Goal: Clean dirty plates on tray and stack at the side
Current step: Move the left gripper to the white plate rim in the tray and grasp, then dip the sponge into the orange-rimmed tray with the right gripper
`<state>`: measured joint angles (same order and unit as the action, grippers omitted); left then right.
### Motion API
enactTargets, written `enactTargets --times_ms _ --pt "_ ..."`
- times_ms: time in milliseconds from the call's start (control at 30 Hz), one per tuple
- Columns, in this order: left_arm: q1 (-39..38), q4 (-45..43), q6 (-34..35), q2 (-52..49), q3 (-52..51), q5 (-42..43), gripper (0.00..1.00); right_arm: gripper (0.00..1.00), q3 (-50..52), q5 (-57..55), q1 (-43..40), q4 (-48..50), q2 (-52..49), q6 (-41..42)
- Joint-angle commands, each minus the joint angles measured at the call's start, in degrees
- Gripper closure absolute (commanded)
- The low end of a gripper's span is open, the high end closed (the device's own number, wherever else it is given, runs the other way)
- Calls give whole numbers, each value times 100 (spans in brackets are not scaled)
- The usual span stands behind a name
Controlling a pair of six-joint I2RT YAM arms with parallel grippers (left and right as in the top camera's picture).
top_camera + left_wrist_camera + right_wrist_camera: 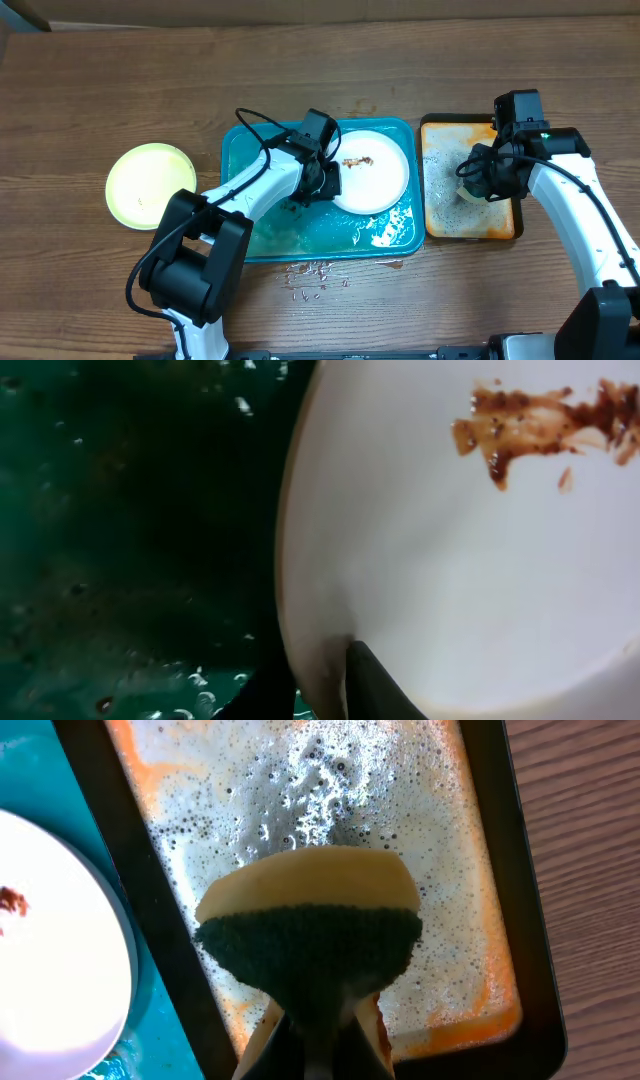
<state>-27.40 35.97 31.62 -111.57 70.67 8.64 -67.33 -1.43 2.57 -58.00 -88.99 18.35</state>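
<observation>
**Q:** Left claw?
**Op:** My left claw [327, 180] is part open around the left rim of the white plate [378, 172], with a brown smear [530, 420] past it. The plate lies in the teal tray [250, 150], which is wet.

**Q:** Right?
**Op:** My right claw [320, 1025] is closed on the sponge [310, 915], over the foam [300, 790] in the orange tray [505, 232].

**Q:** Surroundings?
**Op:** The yellow-green plate [150, 185] sits on the tabletop [100, 80], left of the teal tray. Droplets [310, 272] lie at the tray's front edge.
</observation>
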Motion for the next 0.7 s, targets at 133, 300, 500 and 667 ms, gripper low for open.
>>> enactTargets --times_ms 133,300,500,667 --pt "-26 330 55 -57 72 -551 88 96 -46 31 -17 15 26 -20" --pt "-2 444 52 -57 72 -800 96 96 -46 26 -17 20 26 -24" --pt "190 610 33 -57 72 -1012 96 96 -46 31 -17 352 11 -160" --pt "264 791 33 -57 74 -1012 96 96 -20 31 -17 518 -214 -232"
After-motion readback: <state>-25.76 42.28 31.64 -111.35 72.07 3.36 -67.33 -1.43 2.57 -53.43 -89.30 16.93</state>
